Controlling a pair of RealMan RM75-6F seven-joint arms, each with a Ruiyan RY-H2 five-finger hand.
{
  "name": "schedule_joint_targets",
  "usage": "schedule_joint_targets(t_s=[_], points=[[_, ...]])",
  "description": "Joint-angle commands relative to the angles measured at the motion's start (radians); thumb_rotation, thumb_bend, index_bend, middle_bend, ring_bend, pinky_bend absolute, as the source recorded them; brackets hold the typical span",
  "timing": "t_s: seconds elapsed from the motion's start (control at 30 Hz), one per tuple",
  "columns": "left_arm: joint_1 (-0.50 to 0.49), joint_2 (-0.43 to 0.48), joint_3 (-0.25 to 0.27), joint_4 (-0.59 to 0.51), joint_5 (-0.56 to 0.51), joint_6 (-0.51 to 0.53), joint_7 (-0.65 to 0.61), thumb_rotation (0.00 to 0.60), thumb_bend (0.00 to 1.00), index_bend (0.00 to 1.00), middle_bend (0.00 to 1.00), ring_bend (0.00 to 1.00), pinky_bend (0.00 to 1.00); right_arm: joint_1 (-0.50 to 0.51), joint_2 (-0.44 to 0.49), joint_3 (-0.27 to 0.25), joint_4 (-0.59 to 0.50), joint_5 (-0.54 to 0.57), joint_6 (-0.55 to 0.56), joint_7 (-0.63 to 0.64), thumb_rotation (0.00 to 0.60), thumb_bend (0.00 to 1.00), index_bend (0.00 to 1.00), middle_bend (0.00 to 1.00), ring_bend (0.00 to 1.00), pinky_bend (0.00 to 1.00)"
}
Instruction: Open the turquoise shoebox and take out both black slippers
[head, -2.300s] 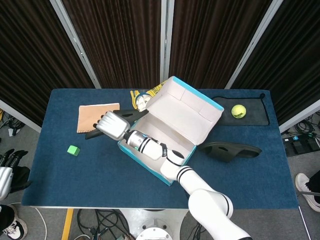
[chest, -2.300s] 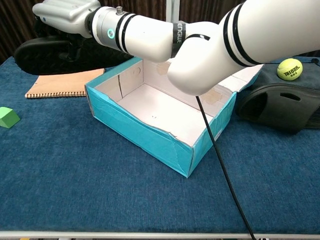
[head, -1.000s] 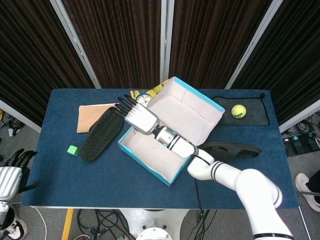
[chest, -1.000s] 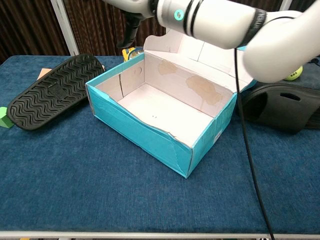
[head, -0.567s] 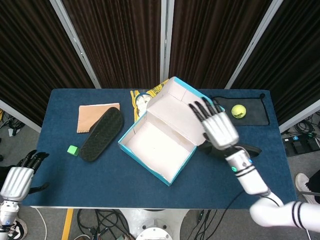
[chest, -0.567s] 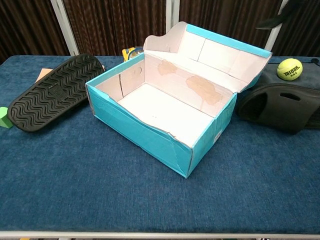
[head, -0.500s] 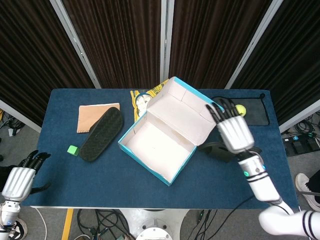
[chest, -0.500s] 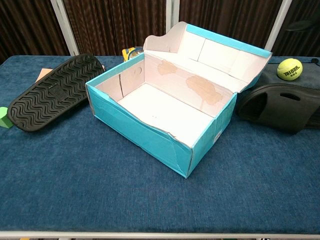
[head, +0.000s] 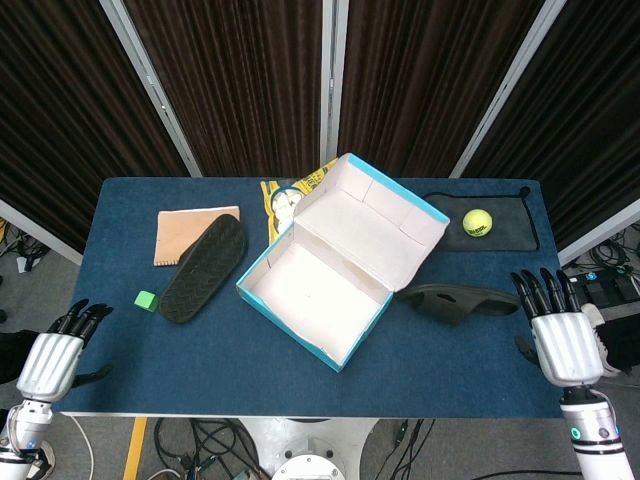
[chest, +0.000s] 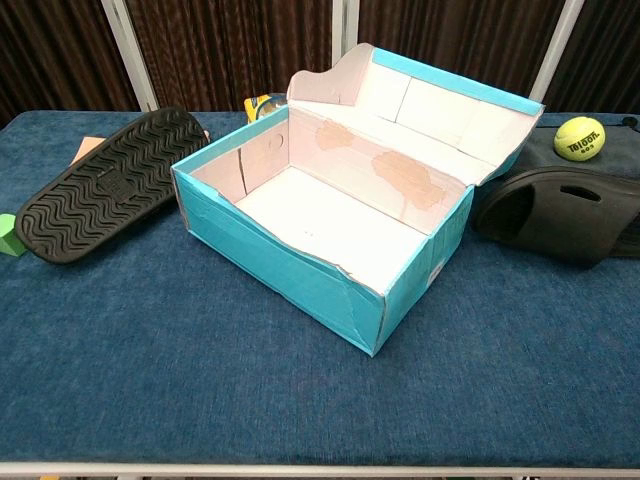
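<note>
The turquoise shoebox (head: 315, 300) is seen open at the middle of the blue carpet-like table (head: 200, 350), its lid (head: 372, 225) folded back and standing up on the far side. It is made of thin card, turquoise outside and pale inside, with brown tape patches on the back wall; nothing is seen in it. Its long axis runs diagonally across the table.

To the left of the shoebox one black slipper (head: 203, 268) is laid sole up, a wavy tread being shown; its long axis slants from near-left to far-right, and its far end rests on a tan pad (head: 180, 232). To the right of the shoebox the other black slipper (head: 458, 299) is set on its side, lengthwise left to right.

Well left of the shoebox, off the table edge, the left hand (head: 50, 362) is held with nothing in it, fingers apart. Well right of it, the right hand (head: 562, 342) is likewise spread and unladen.
</note>
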Motion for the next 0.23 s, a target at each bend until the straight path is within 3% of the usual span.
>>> schedule_joint_targets(t_s=[0.03,0.23], points=[[-0.003,0.006,-0.003,-0.008,-0.001,0.0,0.01,0.6,0.01,0.16,0.16,0.08,0.29,-0.076,-0.052,-0.032,0.081,-0.036,0.026,0.052,0.6,0.07,0.0,0.07,0.0,0.0],[-0.001,0.014,0.0,-0.016,-0.004,0.0,0.019,0.6,0.01,0.16,0.16,0.08,0.29,-0.13,-0.093,-0.008,0.16,-0.03,0.022,0.109,0.6,0.07,0.0,0.06,0.0,0.0]])
